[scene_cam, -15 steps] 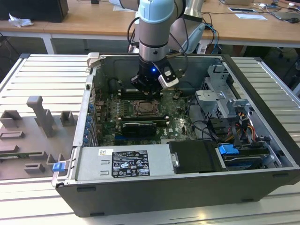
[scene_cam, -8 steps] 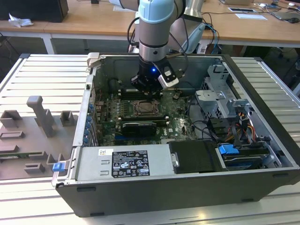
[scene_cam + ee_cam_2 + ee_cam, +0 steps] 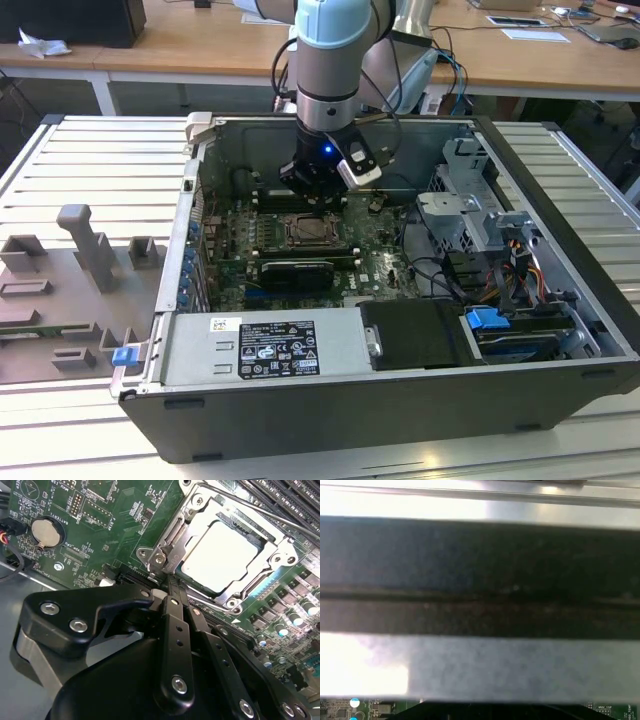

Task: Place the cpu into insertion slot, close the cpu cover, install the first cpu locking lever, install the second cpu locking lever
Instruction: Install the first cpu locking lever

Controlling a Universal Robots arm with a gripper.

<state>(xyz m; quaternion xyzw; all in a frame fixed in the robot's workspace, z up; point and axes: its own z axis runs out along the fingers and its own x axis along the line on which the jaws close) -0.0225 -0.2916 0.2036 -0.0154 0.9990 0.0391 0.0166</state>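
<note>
I have the pincer (image 3: 318, 190) down inside the open computer case (image 3: 560, 230), which rests on the ribbed counter (image 3: 90, 160). In the second wrist view the pincer (image 3: 167, 587) has its black fingers (image 3: 172, 630) drawn together at the tips, and I can make out nothing caught between them. The tips sit right at the nearest corner of the insertion slot (image 3: 231, 602); whether they touch the metal there or hang just over it, I cannot tell.

Just beyond the tips the cpu (image 3: 220, 555) lies seated in the slot, pale metal face up. The cpu cover (image 3: 202, 517) is down over it, and the chip's face shows through the cut-out middle. A thin lever rod (image 3: 260, 511) runs along the slot's far edge, on the other side of the cpu from the pincer; I cannot tell whether it is latched. Past that rod lie the long black memory slots (image 3: 285, 495).

Off to one side of the pincer, a coin battery (image 3: 45, 532) sits on the green motherboard (image 3: 115, 525).

In the exterior view the black graphics card (image 3: 295, 272) lies near the slot. The power supply (image 3: 265, 345) is further from the pincer than the card. Grey fixtures (image 3: 85, 250) stand on the counter outside the case, well apart from the pincer.
</note>
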